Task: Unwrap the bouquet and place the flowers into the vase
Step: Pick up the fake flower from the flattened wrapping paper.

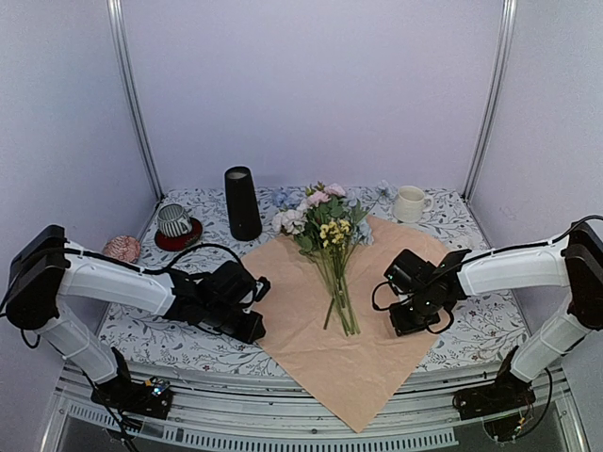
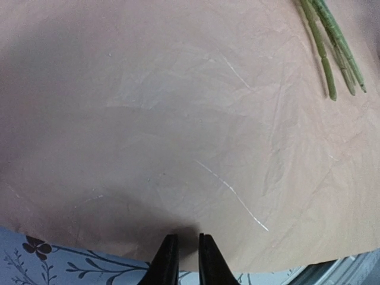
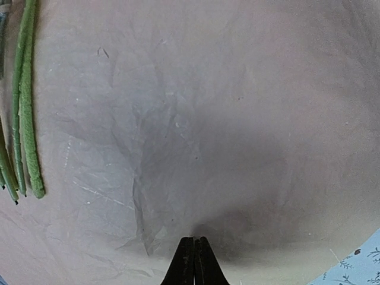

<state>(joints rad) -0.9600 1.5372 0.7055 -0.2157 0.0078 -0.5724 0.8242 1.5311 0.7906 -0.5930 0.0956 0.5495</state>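
Note:
The bouquet's paper (image 1: 353, 372) lies spread flat, tan side up, and no ribbon shows. On it rest the flowers (image 1: 325, 224), pink, white, blue and yellow, with their green stems (image 1: 340, 299) pointing toward the near edge. The black vase (image 1: 242, 202) stands upright behind the paper's left corner. At the paper's left edge my left gripper (image 1: 254, 328) (image 2: 189, 238) hovers low, jaws a narrow gap apart with nothing between them. My right gripper (image 1: 403, 322) (image 3: 194, 240) is shut, tips down on the paper (image 3: 237, 119) right of the stems (image 3: 27, 119). Stem ends (image 2: 332, 53) show top right in the left wrist view.
A cream mug (image 1: 410, 202) stands at the back right. A striped cup (image 1: 174, 218) on a red saucer and a pink ball-like object (image 1: 121, 248) sit at the back left. The floral tablecloth (image 1: 141, 325) ends at a metal rail along the near edge.

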